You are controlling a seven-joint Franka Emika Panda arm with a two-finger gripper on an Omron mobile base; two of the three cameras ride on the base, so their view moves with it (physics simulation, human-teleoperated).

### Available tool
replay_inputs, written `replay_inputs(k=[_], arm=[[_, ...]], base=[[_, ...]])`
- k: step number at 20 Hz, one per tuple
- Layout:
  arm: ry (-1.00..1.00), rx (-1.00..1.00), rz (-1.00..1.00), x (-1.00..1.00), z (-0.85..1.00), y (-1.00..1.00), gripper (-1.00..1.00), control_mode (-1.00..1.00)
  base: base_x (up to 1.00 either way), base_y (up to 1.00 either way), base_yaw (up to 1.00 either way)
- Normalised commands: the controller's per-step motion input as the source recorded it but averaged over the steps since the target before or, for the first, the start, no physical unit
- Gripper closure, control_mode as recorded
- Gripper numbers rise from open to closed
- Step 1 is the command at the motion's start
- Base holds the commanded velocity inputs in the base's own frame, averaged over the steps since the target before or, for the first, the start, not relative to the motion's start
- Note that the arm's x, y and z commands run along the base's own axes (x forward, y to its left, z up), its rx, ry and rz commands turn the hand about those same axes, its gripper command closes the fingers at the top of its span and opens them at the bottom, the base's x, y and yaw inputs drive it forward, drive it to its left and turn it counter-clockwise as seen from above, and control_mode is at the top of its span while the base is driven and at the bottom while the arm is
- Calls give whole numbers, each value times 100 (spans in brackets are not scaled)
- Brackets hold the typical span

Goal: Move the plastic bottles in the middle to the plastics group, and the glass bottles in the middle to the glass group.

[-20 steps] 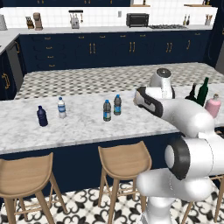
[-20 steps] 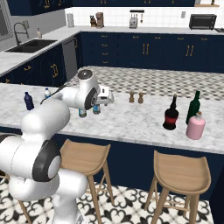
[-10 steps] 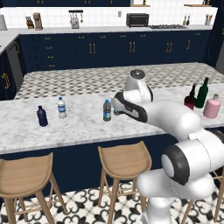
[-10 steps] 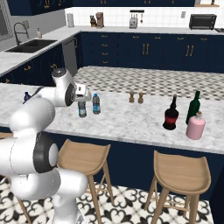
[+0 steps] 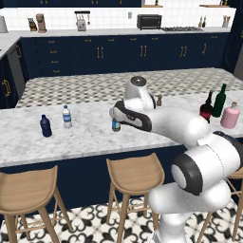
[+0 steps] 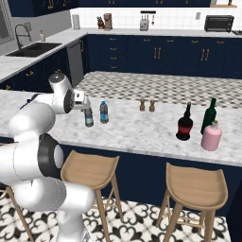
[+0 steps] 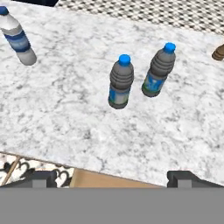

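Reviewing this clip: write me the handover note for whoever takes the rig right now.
Gripper: open, empty, above the counter's near edge, aimed at the two grey plastic bottles.
Both stand upright mid-counter, close together, not touching.
Plastics group: navy bottle and water bottle, upright at the left end.
Glass group: green bottle and pink bottle at the right end; the dark red-label bottle stands just left of them.
Done: no plastic bottle moved.
Left: carry both grey bottles left; judge whether the dark bottle needs shifting closer.
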Motion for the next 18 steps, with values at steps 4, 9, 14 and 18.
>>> replay_inputs(k=[4,9,14,18], arm=[[0,20,0,73,-57,-1,-100,-100],[1,0,-1,54,-16,3,-100,-100],[13,-16,-1,68,18,10,-100,-100],[6,-12,0,49,0,13,-100,-100]], base=[[0,0,0],[0,0,0],[0,0,0],[0,0,0]])
